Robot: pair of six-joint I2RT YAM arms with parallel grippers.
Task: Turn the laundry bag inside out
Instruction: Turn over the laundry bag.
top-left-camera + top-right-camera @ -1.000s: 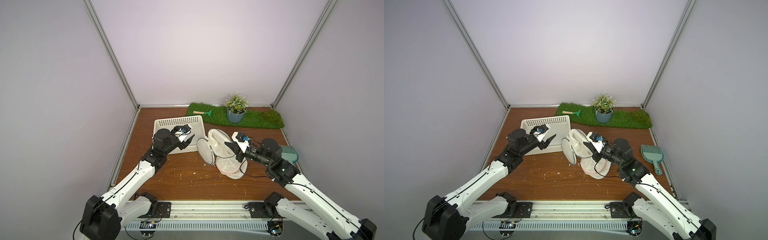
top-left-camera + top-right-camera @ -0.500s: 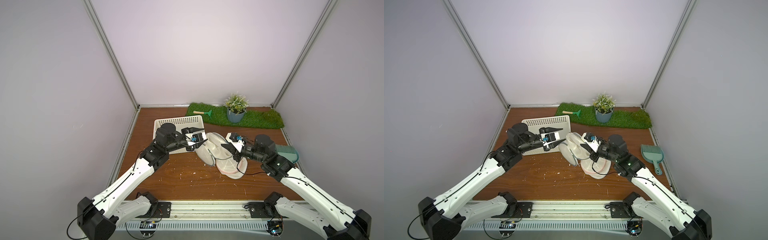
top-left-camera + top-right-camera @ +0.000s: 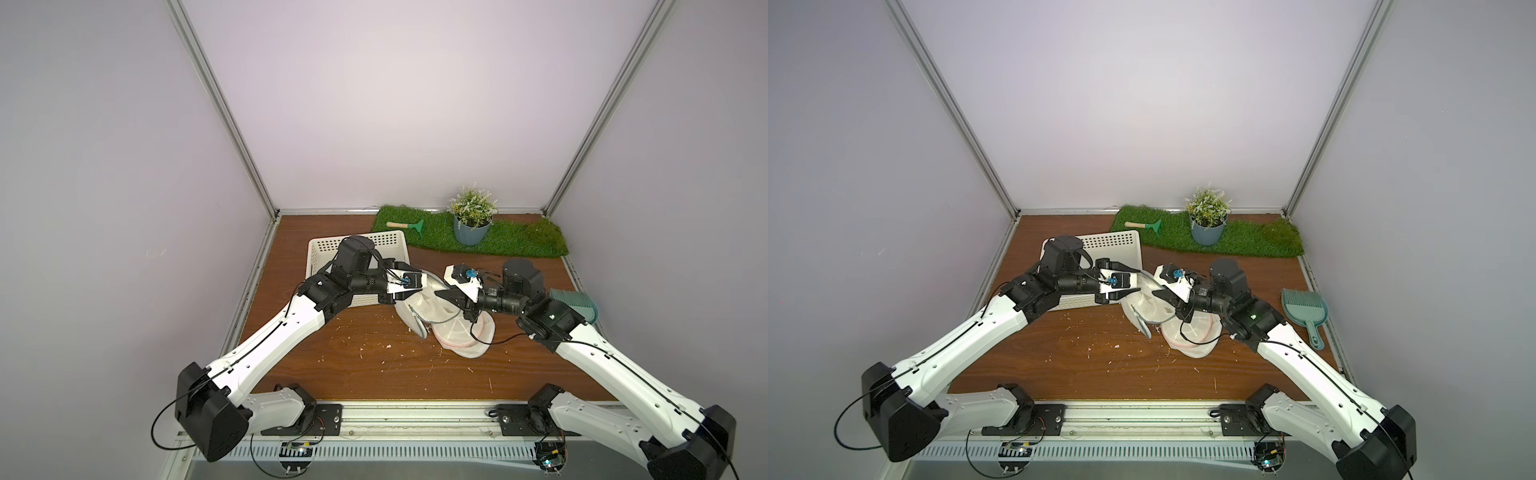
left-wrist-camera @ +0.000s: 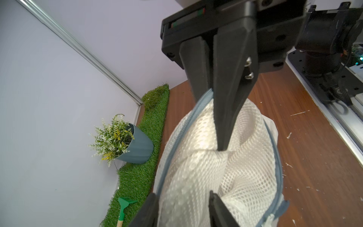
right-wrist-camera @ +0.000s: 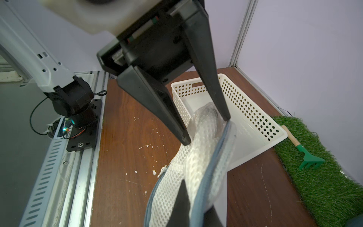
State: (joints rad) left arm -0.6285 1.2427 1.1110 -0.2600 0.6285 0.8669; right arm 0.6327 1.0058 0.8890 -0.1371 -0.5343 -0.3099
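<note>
The laundry bag [image 3: 457, 338] [image 3: 1187, 334] is white mesh with a grey-blue zipper rim and lies crumpled mid-table in both top views. My right gripper [image 3: 445, 296] [image 5: 198, 212] is shut on the zipper rim, one finger inside the mouth and one outside. My left gripper [image 3: 422, 289] [image 4: 184, 210] reaches into the mouth from the opposite side. A bunched fold of inner mesh [image 4: 196, 167] fills the space between its fingers. The right wrist view shows that fold [image 5: 205, 125] squeezed between the left fingers [image 5: 176, 125]. The two grippers nearly meet.
A white perforated basket [image 3: 374, 241] [image 5: 245, 118] stands just behind my left arm. At the back lies a grass mat [image 3: 511, 249] with a potted plant [image 3: 471, 224] and a small green rake [image 3: 409, 226]. A teal dustpan [image 3: 1304, 307] lies at the right edge. White crumbs dot the wood.
My left gripper moved right from the basket into the bag's mouth and its fingers narrowed onto the mesh. My right gripper shifted slightly left and to the front, still holding the rim.
</note>
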